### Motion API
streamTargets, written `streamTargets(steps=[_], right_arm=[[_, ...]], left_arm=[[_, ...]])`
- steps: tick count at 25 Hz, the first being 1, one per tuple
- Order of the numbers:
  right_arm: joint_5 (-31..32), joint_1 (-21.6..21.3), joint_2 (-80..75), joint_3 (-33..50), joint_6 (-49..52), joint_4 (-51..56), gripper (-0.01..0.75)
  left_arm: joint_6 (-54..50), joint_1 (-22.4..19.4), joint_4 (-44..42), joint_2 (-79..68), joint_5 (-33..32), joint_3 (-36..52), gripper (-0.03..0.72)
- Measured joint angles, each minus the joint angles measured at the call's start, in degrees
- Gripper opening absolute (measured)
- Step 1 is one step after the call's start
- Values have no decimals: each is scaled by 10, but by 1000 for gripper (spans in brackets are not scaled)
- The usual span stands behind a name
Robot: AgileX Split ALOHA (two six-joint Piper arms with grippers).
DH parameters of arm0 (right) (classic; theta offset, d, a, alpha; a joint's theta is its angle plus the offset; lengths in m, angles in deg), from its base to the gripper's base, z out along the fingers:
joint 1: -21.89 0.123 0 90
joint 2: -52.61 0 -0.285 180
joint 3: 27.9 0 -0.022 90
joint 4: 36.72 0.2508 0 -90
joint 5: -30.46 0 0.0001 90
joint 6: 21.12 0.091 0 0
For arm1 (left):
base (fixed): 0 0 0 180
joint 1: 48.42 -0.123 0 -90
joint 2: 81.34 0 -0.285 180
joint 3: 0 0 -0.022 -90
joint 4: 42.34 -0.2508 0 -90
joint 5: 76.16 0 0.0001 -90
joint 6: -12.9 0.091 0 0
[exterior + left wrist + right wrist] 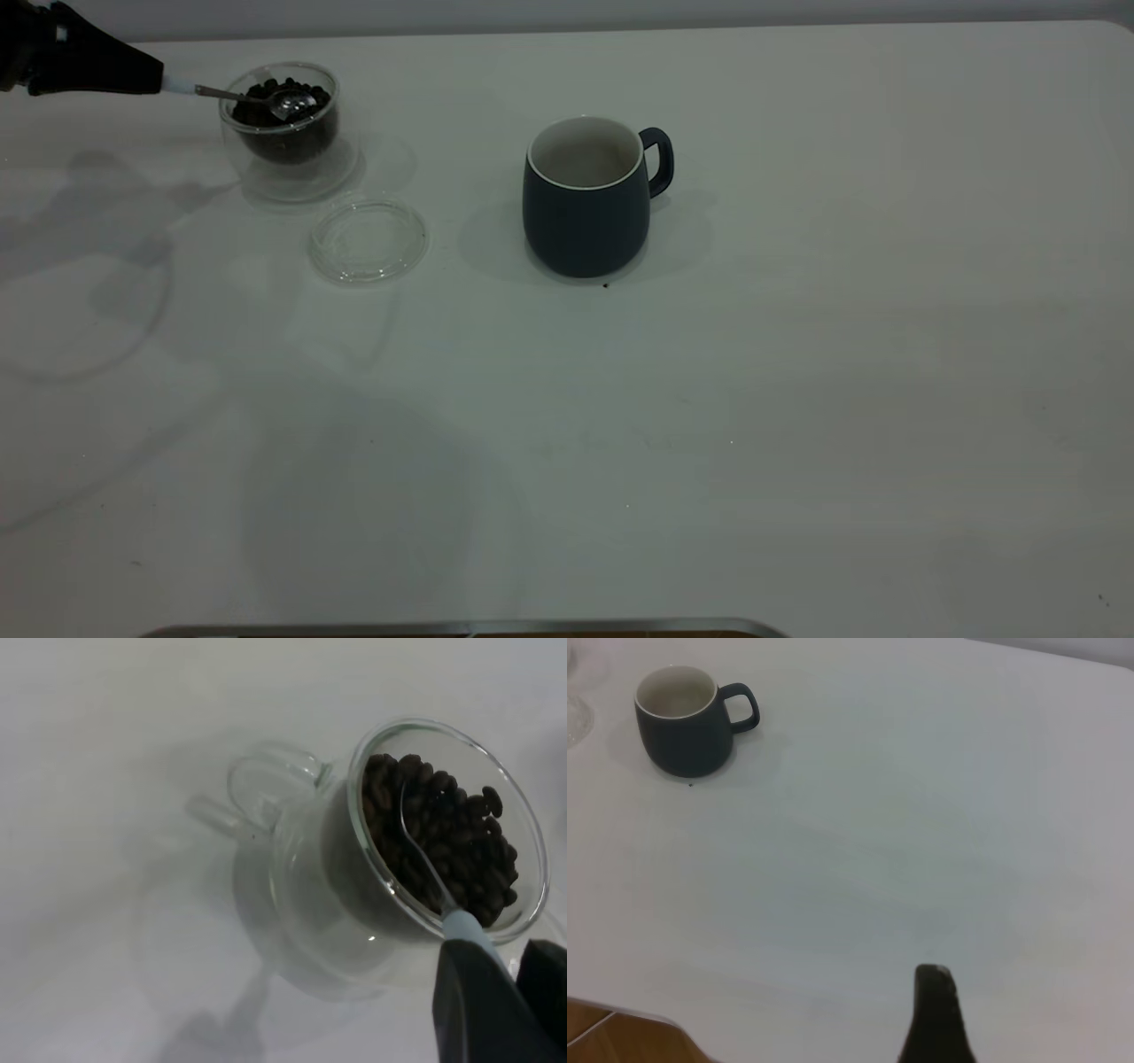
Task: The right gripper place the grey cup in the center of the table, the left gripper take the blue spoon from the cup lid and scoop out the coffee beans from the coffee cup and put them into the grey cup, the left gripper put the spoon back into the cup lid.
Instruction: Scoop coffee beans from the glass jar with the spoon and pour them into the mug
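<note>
The grey cup (585,213) stands upright near the middle of the table (797,399), handle to the right; it also shows in the right wrist view (682,735). The coffee cup (266,168) at the far left holds coffee beans (288,137). My left gripper (152,84) is shut on the blue spoon (239,96) by its pale handle, and the metal bowl rests on the beans. In the left wrist view the left gripper (496,957) holds the spoon (425,859) over the beans (443,833). The cup lid (368,239) lies empty in front of the coffee cup. My right gripper (934,1010) is far from the grey cup.
A small dark speck (606,285) lies just in front of the grey cup. A metal-edged strip (461,629) runs along the table's near edge. A wooden surface (594,1036) shows past the table's edge in the right wrist view.
</note>
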Motion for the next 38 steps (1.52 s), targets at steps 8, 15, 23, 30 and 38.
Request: streamTargets(steps=[8,15,23,30,38], right_arm=[[0,0,0,0,0,0,592],[0,0,0,0,0,0,592],[0,0,0,0,0,0,592],[0,0,0,0,0,0,592],[0,0,0,0,0,0,592]], left_arm=[[-139,0,0,0,1,0,130],[-250,0,-22,0,-1,0,130],[-324,0,-41,0,-21,0,130],[-377,0,-42,0,-28,0,130],[-382,0,-42,0,-33,0,130]])
